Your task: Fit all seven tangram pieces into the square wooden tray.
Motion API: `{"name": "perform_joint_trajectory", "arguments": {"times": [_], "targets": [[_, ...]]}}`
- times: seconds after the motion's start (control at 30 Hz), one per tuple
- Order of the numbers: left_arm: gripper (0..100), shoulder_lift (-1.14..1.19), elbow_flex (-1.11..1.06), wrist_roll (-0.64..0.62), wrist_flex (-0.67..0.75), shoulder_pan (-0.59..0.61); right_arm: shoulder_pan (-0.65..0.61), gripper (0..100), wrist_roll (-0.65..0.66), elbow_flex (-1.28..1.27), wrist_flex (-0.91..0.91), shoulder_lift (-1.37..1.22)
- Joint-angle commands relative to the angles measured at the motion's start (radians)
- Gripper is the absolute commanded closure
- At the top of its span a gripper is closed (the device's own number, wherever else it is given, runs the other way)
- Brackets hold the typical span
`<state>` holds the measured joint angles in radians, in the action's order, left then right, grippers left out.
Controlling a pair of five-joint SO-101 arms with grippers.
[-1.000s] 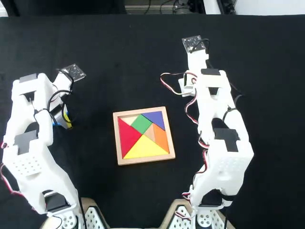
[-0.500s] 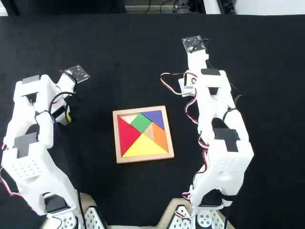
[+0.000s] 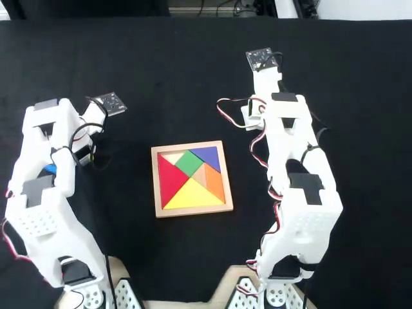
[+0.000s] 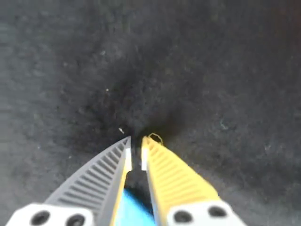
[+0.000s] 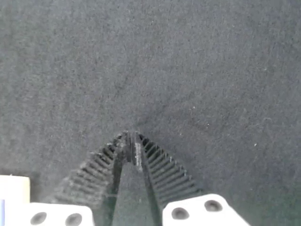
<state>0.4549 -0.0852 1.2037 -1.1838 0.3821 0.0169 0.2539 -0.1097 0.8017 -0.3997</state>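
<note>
Tray is not full; 2 arms are over the tabletop (image 3: 161, 71), a blue piece by the left gripper.
Tray (image 3: 156, 183) sits midway between the arms, pieces (image 3: 187, 193) seated inside. Left gripper (image 4: 135, 143) fingers nearly touching, right gripper (image 5: 129, 139) fingers pressed together, both empty. Risk: an inward arm sweep knocks the tray and unseats pieces.

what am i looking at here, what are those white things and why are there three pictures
The two white machines are small robot arms, the left arm and the right arm, seen from above by a fixed camera. The other two pictures come from cameras on their wrists, looking along the pincers: the left gripper and the right gripper, both shut and holding nothing, over the black table. Between the arms lies a square wooden tray with coloured tangram pieces fitted inside.
</note>
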Motion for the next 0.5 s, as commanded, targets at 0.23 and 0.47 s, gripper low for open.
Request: {"name": "perform_joint_trajectory", "arguments": {"times": [0.23,0.47], "targets": [[88,-0.032,0.211,-0.028,-0.244,-0.010,-0.005,98.7,0.012,0.050,0.005,0.005],[88,-0.166,0.036,-0.037,-0.083,-0.025,-0.005,98.7,0.012,0.050,0.006,0.005]]}}
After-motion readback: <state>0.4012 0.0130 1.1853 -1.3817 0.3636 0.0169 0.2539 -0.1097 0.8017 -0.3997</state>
